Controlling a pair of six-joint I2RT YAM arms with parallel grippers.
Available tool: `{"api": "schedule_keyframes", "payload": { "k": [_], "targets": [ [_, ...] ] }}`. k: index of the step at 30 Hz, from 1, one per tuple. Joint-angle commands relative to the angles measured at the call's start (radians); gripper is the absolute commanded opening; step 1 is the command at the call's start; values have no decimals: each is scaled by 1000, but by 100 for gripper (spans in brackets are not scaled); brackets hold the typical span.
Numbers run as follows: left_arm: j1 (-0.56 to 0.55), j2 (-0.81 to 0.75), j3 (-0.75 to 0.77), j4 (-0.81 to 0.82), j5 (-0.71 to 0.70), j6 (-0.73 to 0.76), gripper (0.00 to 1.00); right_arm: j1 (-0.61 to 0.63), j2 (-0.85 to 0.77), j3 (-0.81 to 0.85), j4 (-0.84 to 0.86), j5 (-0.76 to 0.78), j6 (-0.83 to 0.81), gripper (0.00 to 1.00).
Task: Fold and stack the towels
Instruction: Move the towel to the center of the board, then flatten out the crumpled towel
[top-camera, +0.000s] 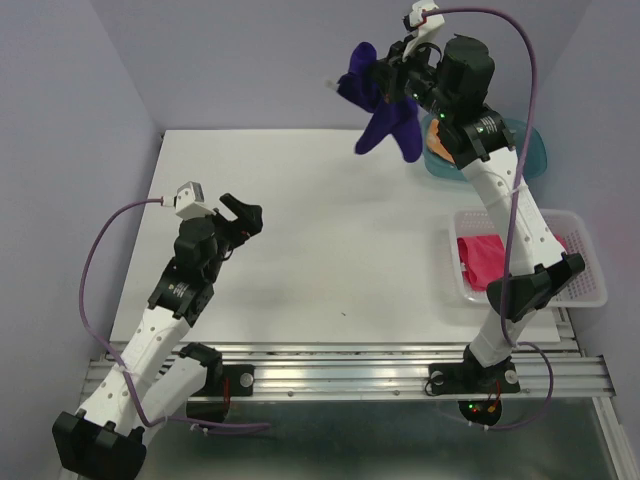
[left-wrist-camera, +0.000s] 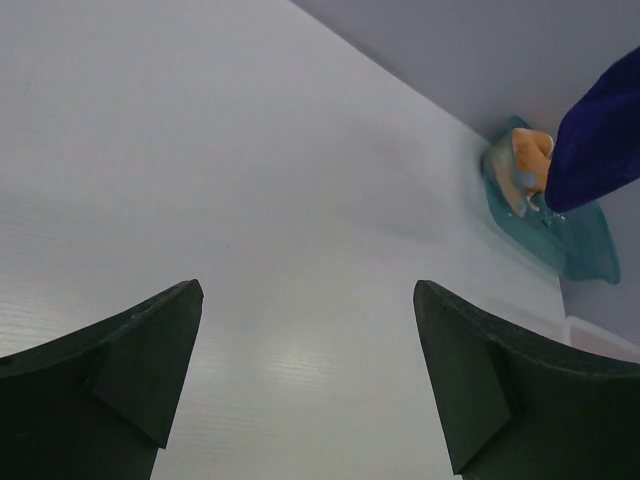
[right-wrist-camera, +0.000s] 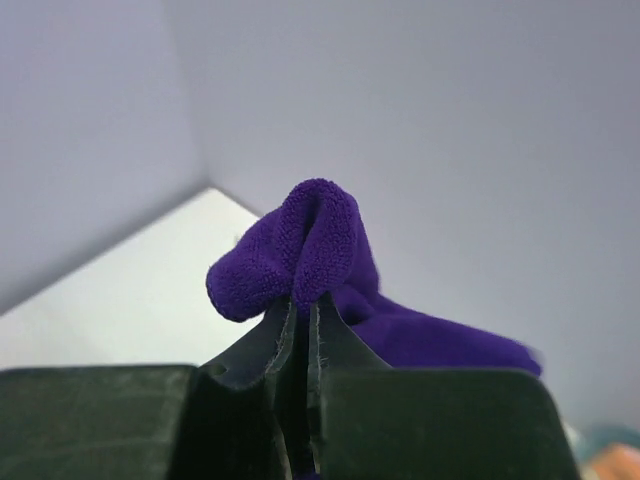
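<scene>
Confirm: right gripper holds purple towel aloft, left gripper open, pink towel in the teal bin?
No. The top external view shows the pink towel in the white basket, not the teal bin. The right gripper does hold the purple towel aloft; the left gripper is open.

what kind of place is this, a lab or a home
Probably a robot lab work cell, not a home: two arms bolted to a metal rail, a white table boxed in by plain lavender panels.

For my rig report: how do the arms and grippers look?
The left arm and right arm have white links and black joints. The left gripper and right gripper are black with wedge-shaped fingers. Each wrist has a white camera and purple cable.
</scene>
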Motion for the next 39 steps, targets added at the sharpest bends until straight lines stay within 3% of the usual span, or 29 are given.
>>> {"api": "schedule_keyframes", "payload": {
  "k": [1, 5, 6, 7, 10, 12, 13, 15, 20, 24, 29, 34, 39],
  "targets": [
    [1, -55, -15, -65, -38, -37, 99, 59, -7, 81, 51, -225, 63, 1],
    [1, -99, -16, -134, -82, -83, 99, 87, -41, 1, 114, -205, 155, 7],
    [1, -119, -22, -154, -92, -100, 99, 87, -76, -101, 135, -107, 160, 12],
    [1, -128, -27, -165, -98, -109, 99, 87, -98, -161, 145, -106, 165, 12],
    [1, -167, -53, -202, -124, -149, 99, 85, -167, -446, 184, 216, 163, 21],
    [1, -188, -73, -223, -133, -164, 99, 70, -187, -664, 209, 305, 171, 40],
    [1, -191, -81, -226, -133, -172, 99, 59, -187, -729, 229, 363, 180, 73],
    [1, -197, -93, -244, -133, -178, 99, 32, -176, -807, 232, 412, 203, 99],
    [1, -153, -134, -229, -104, -184, 99, 19, -188, -904, 153, 434, 232, 100],
    [1, -19, -165, -90, 17, -148, 99, 30, -289, -1042, 180, 345, 278, 100],
    [-1, 164, -142, -4, 103, -106, 99, 77, -334, -1160, 140, 365, 332, 100],
    [-1, 322, -104, 2, 34, -104, 99, 304, -314, -1197, 148, 449, 291, 100],
    [-10, 338, -137, 61, 170, -97, 99, 353, -245, -1177, 110, 543, 369, 100]
  ]
}}
